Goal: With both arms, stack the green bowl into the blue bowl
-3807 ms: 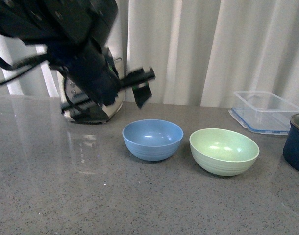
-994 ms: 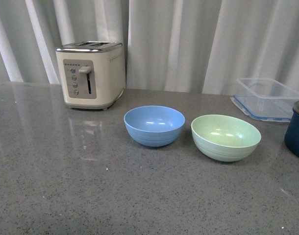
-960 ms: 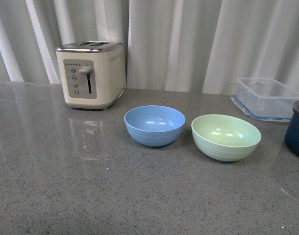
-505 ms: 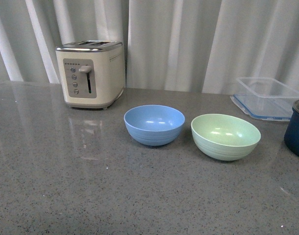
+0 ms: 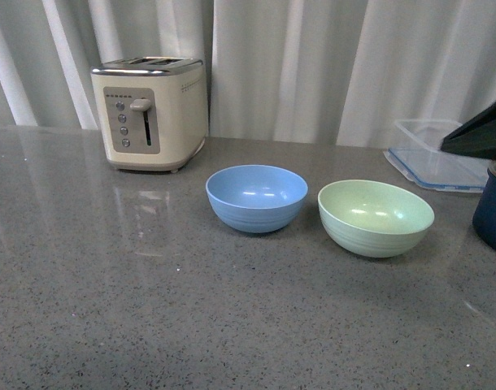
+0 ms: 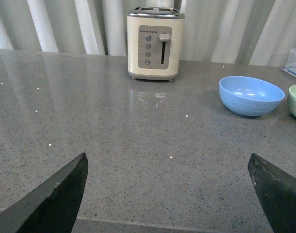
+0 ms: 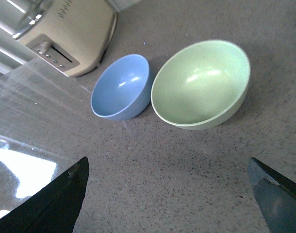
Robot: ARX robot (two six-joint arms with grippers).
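The blue bowl (image 5: 256,197) sits upright on the grey counter, and the green bowl (image 5: 376,217) sits just right of it with a small gap between. Both are empty. A dark part of my right arm (image 5: 482,134) shows at the right edge of the front view, above the green bowl's far side. In the right wrist view my right gripper (image 7: 167,194) is open and empty, above the counter, short of the green bowl (image 7: 201,84) and the blue bowl (image 7: 121,87). My left gripper (image 6: 167,191) is open and empty, well away from the blue bowl (image 6: 251,95).
A cream toaster (image 5: 148,112) stands at the back left. A clear plastic container (image 5: 437,158) lies at the back right, and a dark navy pot (image 5: 493,210) stands at the right edge, close to the green bowl. White curtains hang behind.
The left arm that filled the upper left earlier has gone from the front view. The view has shifted slightly, and a dark part of my right arm has entered at the right edge.
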